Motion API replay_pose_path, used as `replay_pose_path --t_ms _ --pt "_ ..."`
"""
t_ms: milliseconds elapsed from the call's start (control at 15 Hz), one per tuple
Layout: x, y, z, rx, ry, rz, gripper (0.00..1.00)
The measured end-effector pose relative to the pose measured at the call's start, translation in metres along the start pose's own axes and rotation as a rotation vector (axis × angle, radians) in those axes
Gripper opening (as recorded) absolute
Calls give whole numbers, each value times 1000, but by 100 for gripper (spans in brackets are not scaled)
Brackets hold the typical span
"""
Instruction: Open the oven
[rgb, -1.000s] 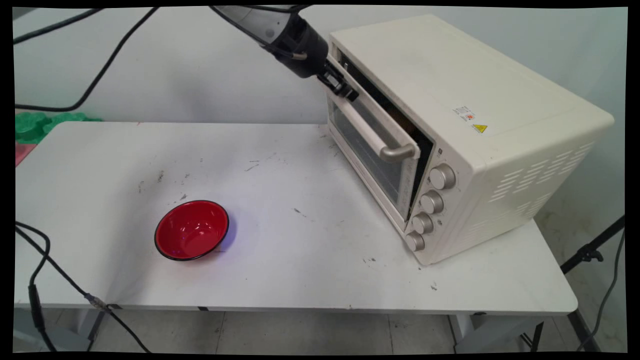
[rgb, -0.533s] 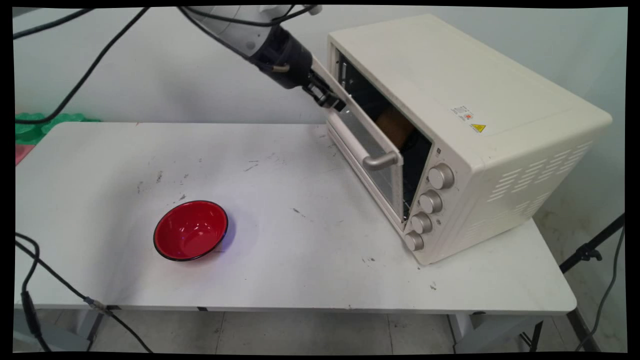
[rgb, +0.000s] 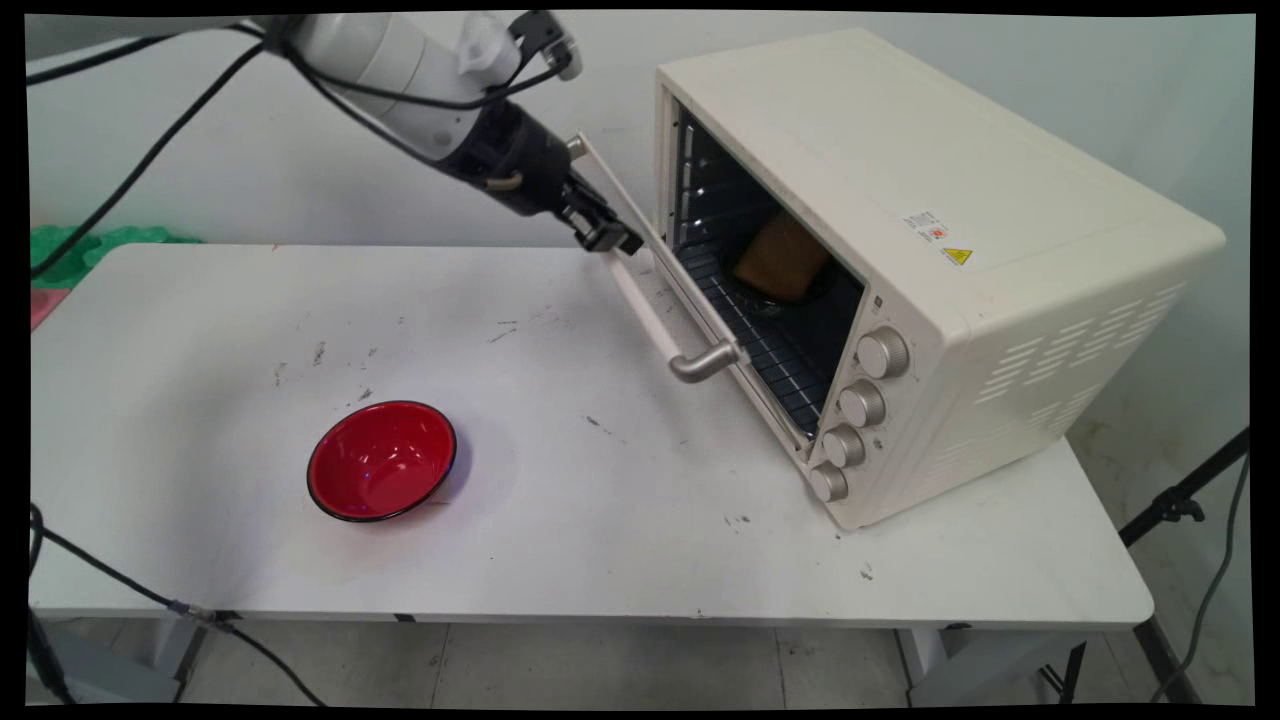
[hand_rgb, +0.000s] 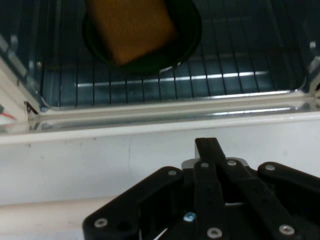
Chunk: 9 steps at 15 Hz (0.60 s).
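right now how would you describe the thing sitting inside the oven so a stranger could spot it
Start at the cream toaster oven on the table's right side, its door pulled partly down. On the wire rack inside sits a dark round dish holding an orange-brown block, the only warm-coloured thing in that dark cavity.

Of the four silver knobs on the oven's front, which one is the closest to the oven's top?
The largest knob, uppermost in the column beside the open door. The other three sit below it, down toward the table.
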Motion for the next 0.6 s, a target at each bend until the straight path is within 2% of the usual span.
replay_pose_path --t_ms 600 --pt "-66 -1 -8 29 15 -34 0"
